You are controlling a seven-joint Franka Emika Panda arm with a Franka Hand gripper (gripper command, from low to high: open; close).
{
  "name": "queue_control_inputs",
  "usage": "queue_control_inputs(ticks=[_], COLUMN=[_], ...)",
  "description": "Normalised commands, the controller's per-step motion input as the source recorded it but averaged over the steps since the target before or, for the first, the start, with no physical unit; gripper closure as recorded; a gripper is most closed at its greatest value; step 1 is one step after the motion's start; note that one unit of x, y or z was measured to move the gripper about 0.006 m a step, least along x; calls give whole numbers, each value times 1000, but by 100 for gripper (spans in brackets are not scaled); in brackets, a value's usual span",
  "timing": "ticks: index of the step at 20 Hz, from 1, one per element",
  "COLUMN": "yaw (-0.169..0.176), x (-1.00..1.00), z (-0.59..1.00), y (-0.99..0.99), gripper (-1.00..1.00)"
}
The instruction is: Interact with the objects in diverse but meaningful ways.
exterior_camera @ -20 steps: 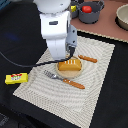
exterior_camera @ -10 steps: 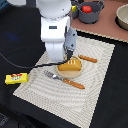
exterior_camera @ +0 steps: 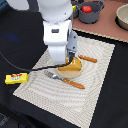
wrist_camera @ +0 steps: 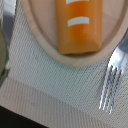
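A golden-brown bread loaf (exterior_camera: 75,65) lies on a small beige plate (exterior_camera: 64,73) in the middle of the placemat. The wrist view looks down on the loaf (wrist_camera: 80,25), which has white slashes, and on the plate's rim (wrist_camera: 50,52). My gripper (exterior_camera: 71,60) hangs just above the loaf's end on the exterior view's left. Its fingers are visible below the white hand. A yellow butter block (exterior_camera: 16,78) lies off the mat on the exterior view's left. A grey pot (exterior_camera: 91,14) at the back holds a red tomato (exterior_camera: 87,8).
A fork (exterior_camera: 64,79) with an orange handle lies in front of the plate, its tines (wrist_camera: 112,85) close to the rim. An orange-handled knife (exterior_camera: 88,59) lies behind the plate. The beige placemat (exterior_camera: 95,95) covers a dark table. A second bowl (exterior_camera: 122,17) stands at the back right.
The arm has shifted only slightly above the plate. The loaf, fork, knife and butter block have not moved.
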Motion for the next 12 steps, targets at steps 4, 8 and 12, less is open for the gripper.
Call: queue_control_inputs(ticks=[4,8,12], yaw=[92,-21,-33], x=[474,664,709], z=[49,91,16], y=[0,0,0], gripper=[-100,-100,-100])
